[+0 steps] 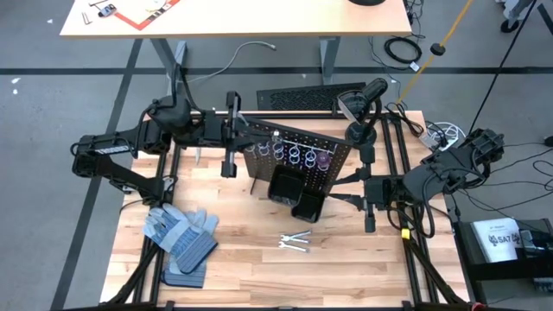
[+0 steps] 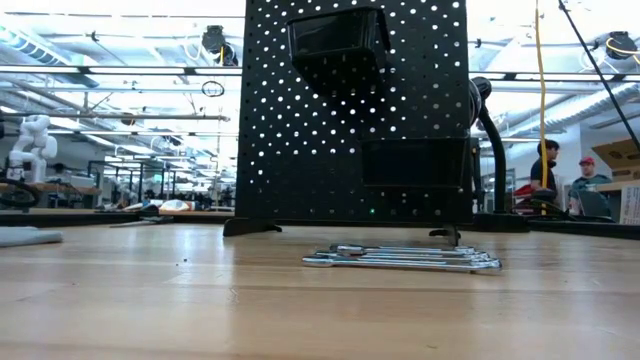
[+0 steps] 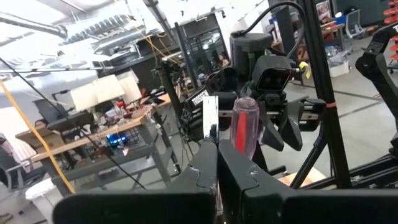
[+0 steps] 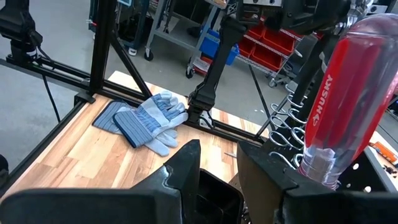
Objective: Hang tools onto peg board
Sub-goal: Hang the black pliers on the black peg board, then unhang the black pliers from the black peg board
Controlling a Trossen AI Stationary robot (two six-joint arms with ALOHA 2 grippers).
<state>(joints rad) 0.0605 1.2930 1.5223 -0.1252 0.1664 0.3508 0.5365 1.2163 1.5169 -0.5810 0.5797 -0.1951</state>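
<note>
1. High view: the peg board (image 1: 298, 160) stands mid-counter (image 1: 251, 259); wrenches (image 1: 295, 242) lie in front; gloves (image 1: 181, 238) sit at its left.
2. Low view: wrenches (image 2: 400, 259) lie flat before the board (image 2: 350, 110).
3. Left wrist view: left end effector (image 3: 217, 163) closed on the silver strip that holds the rings.
4. Right wrist view: right end effector (image 4: 217, 163) fingers apart, beside the red screwdriver (image 4: 342, 106) standing in the rings (image 4: 289, 140).

From table height the peg board (image 2: 355, 110) is blocking both my arms entirely, and its top is running off the frame. The wrenches (image 2: 402, 260) are lying stacked edge-on there, so I cannot count them. In my right wrist view, the red-handled screwdriver (image 4: 345, 99) is showing only its handle; the shaft is dropping out of sight below the silver rings (image 4: 289, 140). From above, that screwdriver is showing as a reddish-purple disc among the rings.
</note>
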